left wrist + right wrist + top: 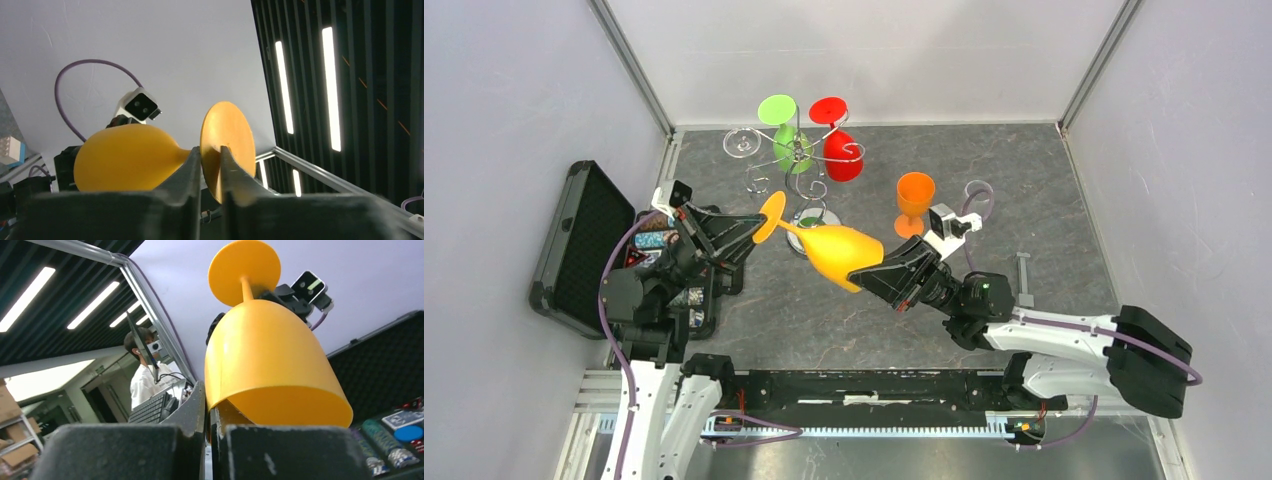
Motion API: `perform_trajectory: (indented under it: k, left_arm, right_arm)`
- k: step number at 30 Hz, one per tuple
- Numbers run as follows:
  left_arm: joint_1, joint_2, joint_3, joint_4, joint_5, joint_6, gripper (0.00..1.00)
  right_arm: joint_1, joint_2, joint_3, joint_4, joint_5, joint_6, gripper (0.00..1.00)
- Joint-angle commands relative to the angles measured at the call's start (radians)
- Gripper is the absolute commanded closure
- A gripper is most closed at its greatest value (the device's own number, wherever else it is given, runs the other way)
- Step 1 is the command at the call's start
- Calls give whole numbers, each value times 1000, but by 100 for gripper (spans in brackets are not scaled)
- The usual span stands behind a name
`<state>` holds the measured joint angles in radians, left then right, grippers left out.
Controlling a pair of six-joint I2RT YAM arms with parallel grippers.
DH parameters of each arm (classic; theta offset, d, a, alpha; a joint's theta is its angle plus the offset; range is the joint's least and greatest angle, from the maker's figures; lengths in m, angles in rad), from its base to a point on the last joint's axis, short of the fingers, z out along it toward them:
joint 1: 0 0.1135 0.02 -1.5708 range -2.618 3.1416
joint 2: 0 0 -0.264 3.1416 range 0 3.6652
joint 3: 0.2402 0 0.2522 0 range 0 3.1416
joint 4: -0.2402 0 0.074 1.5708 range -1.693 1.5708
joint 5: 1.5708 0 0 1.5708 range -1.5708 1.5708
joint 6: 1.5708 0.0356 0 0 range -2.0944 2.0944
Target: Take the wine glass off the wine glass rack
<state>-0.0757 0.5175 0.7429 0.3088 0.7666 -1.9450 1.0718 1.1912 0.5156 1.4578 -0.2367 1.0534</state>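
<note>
So here's where you're at: the yellow wine glass (pixel 839 255) is off the wine glass rack (pixel 817 216) and hangs sideways in the air, strung between your two arms above the table (pixel 1024 200).

Your right gripper (pixel 874 272) has the bowl end. On the right wrist cam the fingers (pixel 192 410) are clamped tight on the wall of the bowl right at the rim, and the glass (pixel 270 355) sticks straight out ahead of the gripper (pixel 207 410) with its foot at the far tip.

Your left gripper (pixel 759 228) is at the other end. On its wrist cam the fingers (pixel 187 170) straddle the edge of the round foot with only a thin slot between them, and the bowl (pixel 127 157) sits off to the left of the gripper (pixel 210 152). Honestly, I can't tell whether it's pinching the foot or just sitting loosely around it.

The rack stands just beyond the left gripper's tips, a bit to their right. A green glass (pixel 792 152), a red glass (pixel 842 155) and a clear glass (pixel 742 142) hang on its arms. An orange glass (pixel 914 195) stands upright on the table just past the right gripper, and an open black case (pixel 584 245) lies behind and to the left of the left gripper.
</note>
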Motion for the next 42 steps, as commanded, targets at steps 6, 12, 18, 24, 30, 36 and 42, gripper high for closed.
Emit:
perform_trajectory:
  k: [6, 12, 18, 24, 30, 36, 42]
  left_arm:
    - [-4, 3, 89, -25, 50, 167, 16]
    - [-4, 32, 170, -15, 64, 316, 0]
    - [-5, 108, 320, -231, 99, 633, 0]
    - [-4, 153, 405, -443, 60, 871, 0]
    - [-4, 170, 403, -439, 61, 901, 0]
    - [-4, 170, 404, -446, 57, 906, 0]
    - [-4, 165, 394, -466, 38, 917, 0]
  right_arm:
    - [-19, -158, 194, -367, 79, -372, 100]
    - [-48, -250, 410, -479, 111, -431, 100]
    - [-98, -249, 692, -479, 111, -431, 100]
    - [-293, -132, 974, -479, 111, -431, 100]
    - [-335, -159, 947, -479, 111, -431, 100]
    - [-337, -188, 850, -479, 111, -431, 100]
    - [-337, -178, 822, -479, 111, -431, 100]
